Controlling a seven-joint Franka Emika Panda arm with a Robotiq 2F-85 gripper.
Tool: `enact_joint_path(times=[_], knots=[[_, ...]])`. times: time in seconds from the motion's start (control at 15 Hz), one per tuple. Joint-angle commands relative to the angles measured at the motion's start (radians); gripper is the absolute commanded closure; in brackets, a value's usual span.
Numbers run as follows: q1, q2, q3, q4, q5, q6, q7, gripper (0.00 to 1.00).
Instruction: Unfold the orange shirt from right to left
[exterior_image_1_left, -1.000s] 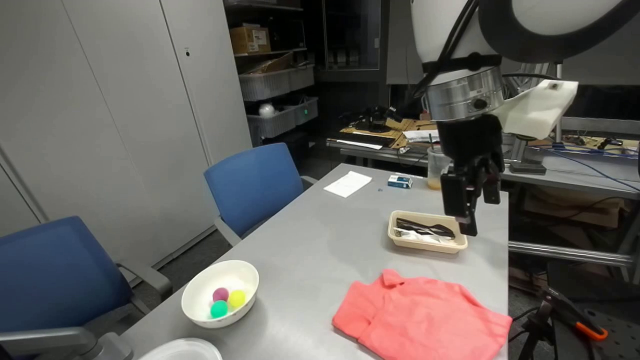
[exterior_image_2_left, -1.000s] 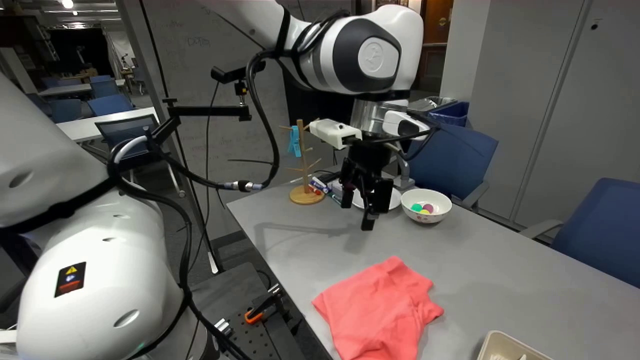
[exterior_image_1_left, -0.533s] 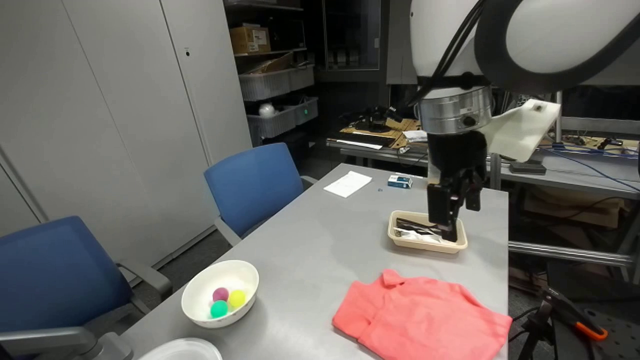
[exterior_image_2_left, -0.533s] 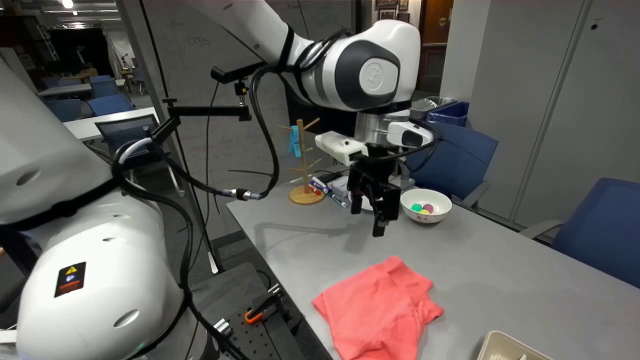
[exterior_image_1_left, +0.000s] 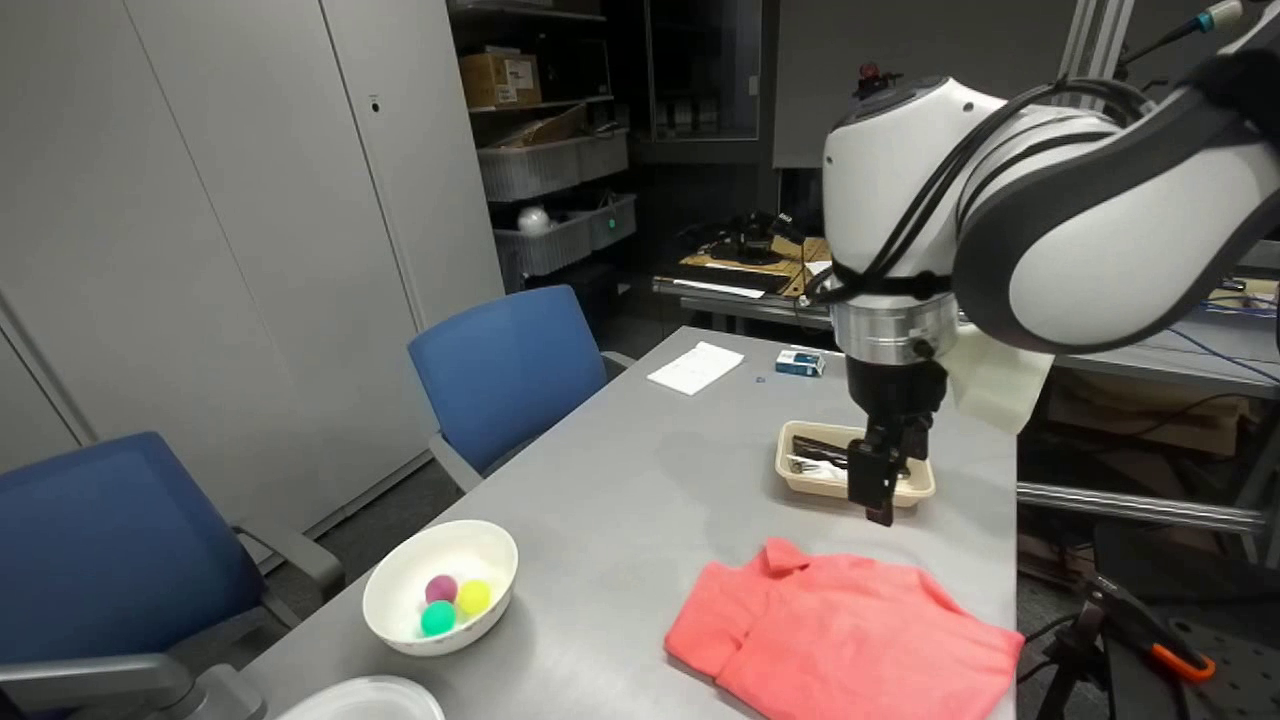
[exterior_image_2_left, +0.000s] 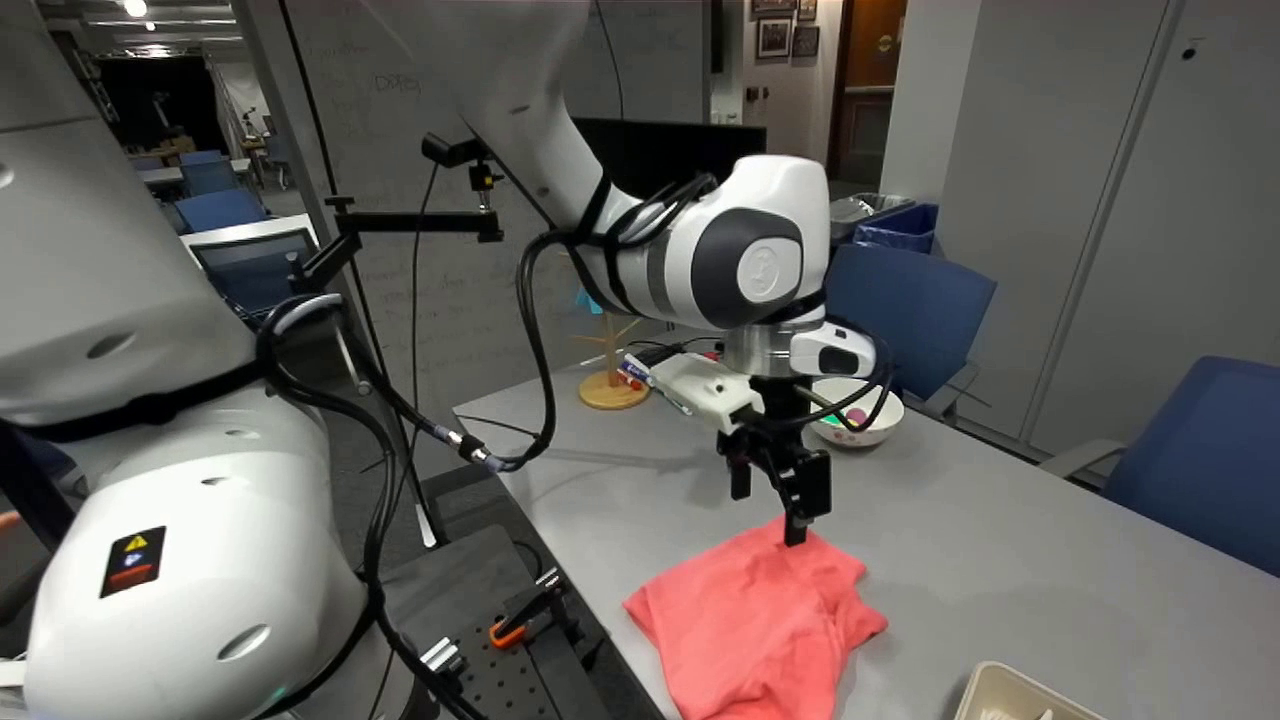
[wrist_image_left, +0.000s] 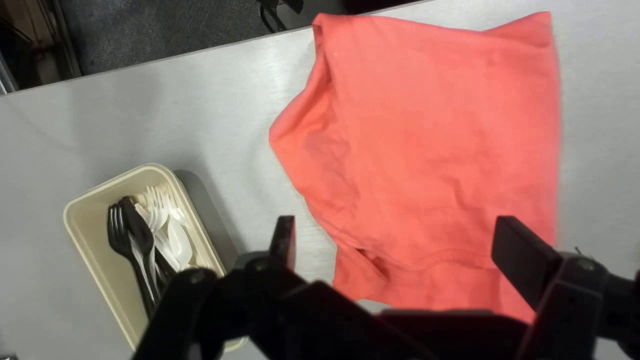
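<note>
In an exterior view, the shirt (exterior_image_1_left: 850, 640) lies before the tray (exterior_image_1_left: 815, 486), right of the bowl (exterior_image_1_left: 398, 588).

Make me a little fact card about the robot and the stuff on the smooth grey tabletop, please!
Surface: smooth grey tabletop
To unfold: wrinkled orange cloth shirt, lying on the tabletop, seemingly partly folded over
Robot: black two-fingered gripper, open, holding nothing, not touching the shirt
Round things: purple ball, yellow ball and green ball, all inside a round white bowl
For eating: black and white cutlery in a cream rectangular tray
Job: looks unfinished
</note>
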Motion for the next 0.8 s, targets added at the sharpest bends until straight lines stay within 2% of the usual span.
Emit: enact_joint_path(times=[0.0, 0.27, 0.53, 0.67, 0.73], knots=[[0.004, 0.015, -0.012, 0.001, -0.02, 0.006, 0.009, 0.0], [0.0, 0.046, -0.015, 0.007, -0.048, 0.016, 0.012, 0.0], [-0.004, 0.141, -0.025, 0.008, -0.082, 0.116, -0.008, 0.0], [-0.002, 0.195, -0.036, 0.015, -0.115, 0.181, -0.015, 0.05], [0.001, 0.222, -0.044, 0.019, -0.13, 0.209, -0.02, 0.04]])
